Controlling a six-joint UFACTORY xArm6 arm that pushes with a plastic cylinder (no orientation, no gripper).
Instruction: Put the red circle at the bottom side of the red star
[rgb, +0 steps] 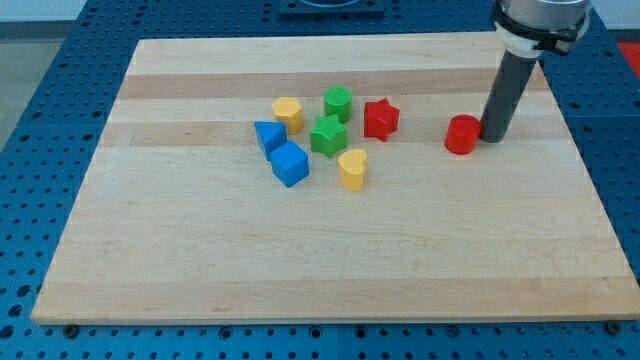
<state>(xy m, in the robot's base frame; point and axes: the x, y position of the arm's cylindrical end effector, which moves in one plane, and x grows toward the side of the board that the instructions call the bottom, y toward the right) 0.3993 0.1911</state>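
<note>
The red circle (462, 134) is a short red cylinder at the view's right of the wooden board. The red star (380, 119) lies to its left, a clear gap between them. My tip (493, 138) is the lower end of a dark rod and rests on the board right against the red circle's right side, touching it or nearly so.
A cluster lies left of the red star: green cylinder (338, 103), green star (328, 136), yellow hexagon (288, 113), yellow heart (352, 169), blue triangle (269, 135), blue cube (290, 164). The board (320, 250) ends at a blue perforated table.
</note>
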